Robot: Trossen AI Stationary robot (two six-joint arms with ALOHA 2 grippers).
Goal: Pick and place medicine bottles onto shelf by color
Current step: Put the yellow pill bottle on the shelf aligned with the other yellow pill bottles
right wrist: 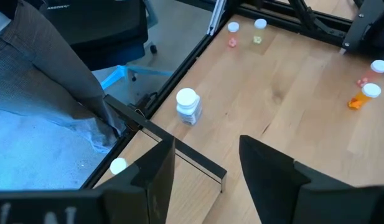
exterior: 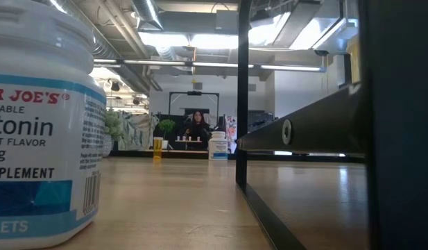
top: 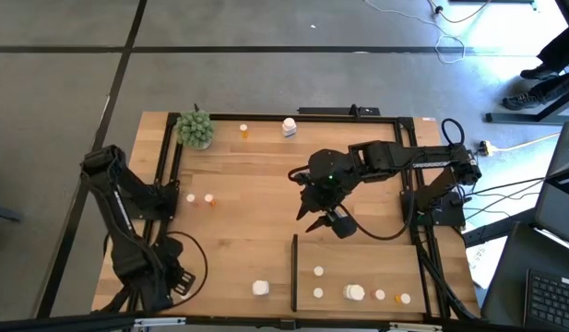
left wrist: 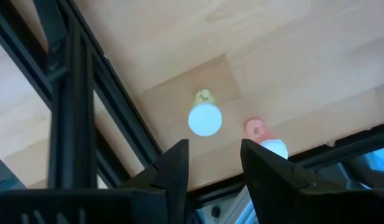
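**Right arm hovering by the shelf, both grippers empty**

The right gripper (top: 314, 210) is hanging over the middle of the table, just beyond the far end of the thin black strip (top: 294, 272) that edges the shelf (top: 385, 263). Its fingers are standing apart with nothing between them; the right wrist view is showing bare wood through the gap.

On the shelf, several small medicine bottles (top: 318, 272) are standing along the side nearest the table's front edge, among them a chunkier white one (top: 355, 292) and an orange one (top: 404, 298). Just across the strip from the shelf, a large white bottle (top: 260, 288) is standing alone. Well away from the shelf, at the table's far edge, an orange bottle (top: 244, 131) and a white bottle (top: 289, 126) are standing near the green plant ball (top: 195, 128).

The left gripper (left wrist: 214, 163) is waiting far from the shelf, at the table's left side, fingers parted and holding nothing, above two small bottles (top: 200, 198).
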